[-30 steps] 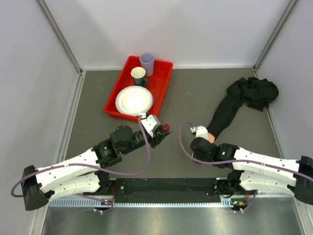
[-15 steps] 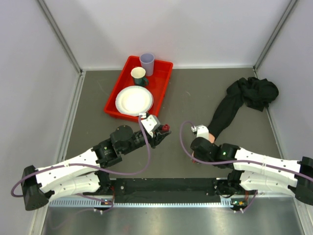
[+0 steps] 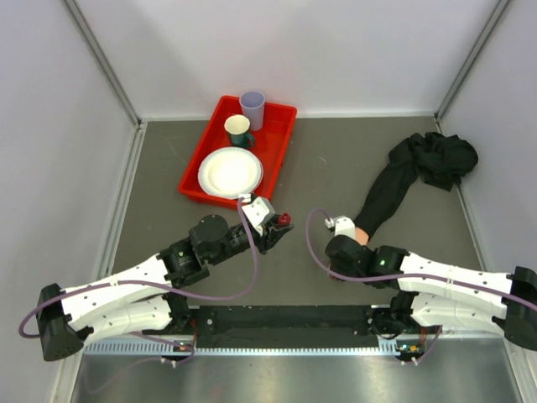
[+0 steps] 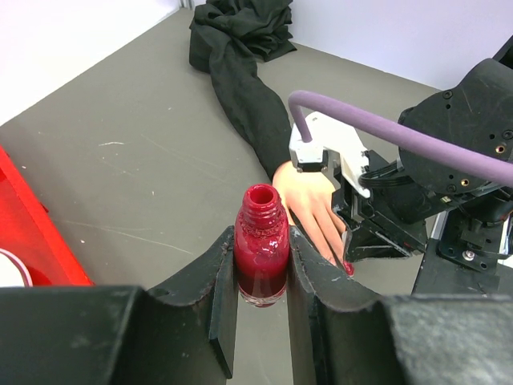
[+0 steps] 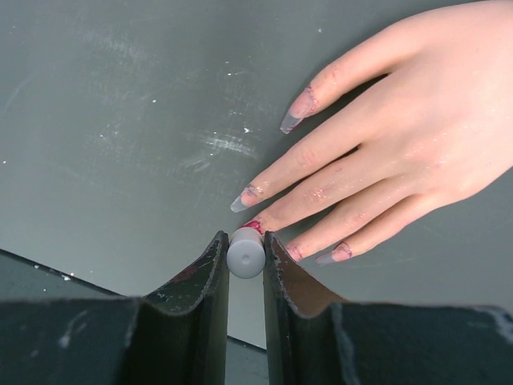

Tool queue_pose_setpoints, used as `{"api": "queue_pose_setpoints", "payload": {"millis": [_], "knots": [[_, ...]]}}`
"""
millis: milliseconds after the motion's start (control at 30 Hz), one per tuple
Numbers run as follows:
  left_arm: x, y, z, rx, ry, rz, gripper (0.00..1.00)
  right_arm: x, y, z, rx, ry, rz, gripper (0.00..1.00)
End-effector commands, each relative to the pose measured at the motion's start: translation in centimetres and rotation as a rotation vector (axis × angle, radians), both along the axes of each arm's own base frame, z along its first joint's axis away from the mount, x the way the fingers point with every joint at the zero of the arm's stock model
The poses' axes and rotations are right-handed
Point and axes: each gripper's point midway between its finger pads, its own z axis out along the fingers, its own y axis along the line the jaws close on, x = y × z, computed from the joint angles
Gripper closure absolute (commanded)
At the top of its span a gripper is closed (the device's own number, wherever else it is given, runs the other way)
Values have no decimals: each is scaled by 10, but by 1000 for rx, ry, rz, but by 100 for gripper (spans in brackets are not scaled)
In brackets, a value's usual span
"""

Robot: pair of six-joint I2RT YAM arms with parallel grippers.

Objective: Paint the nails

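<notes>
The skin-coloured mannequin hand (image 5: 417,136) lies palm down on the grey table, and its black sleeve (image 3: 386,193) runs back to the right. In the right wrist view most nails (image 5: 295,112) are pale with faint red smears; one nail (image 5: 254,226) is red. My right gripper (image 5: 245,265) is shut on the grey brush handle (image 5: 245,253), tip at that red nail. It stands over the fingertips (image 3: 338,267). My left gripper (image 4: 261,281) is shut on the open red polish bottle (image 4: 261,249), upright, left of the hand (image 4: 309,196).
A red tray (image 3: 193,180) at the back left holds a white plate (image 3: 230,171) and two cups. The bunched black cloth of the sleeve (image 3: 436,158) lies at the back right. White walls close in the table.
The right gripper has shifted very slightly over the fingertips. The left arm and bottle have not moved.
</notes>
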Motion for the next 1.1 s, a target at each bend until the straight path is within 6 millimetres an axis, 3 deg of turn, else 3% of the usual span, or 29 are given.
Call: {"api": "queue_pose_setpoints", "payload": {"millis": [0, 1067], "knots": [[-2, -1, 34, -73, -57, -14, 100, 1, 13, 6, 39, -14, 35, 100], [-2, -2, 34, -72, -56, -14, 100, 13, -1, 17, 25, -80, -59, 100]]}}
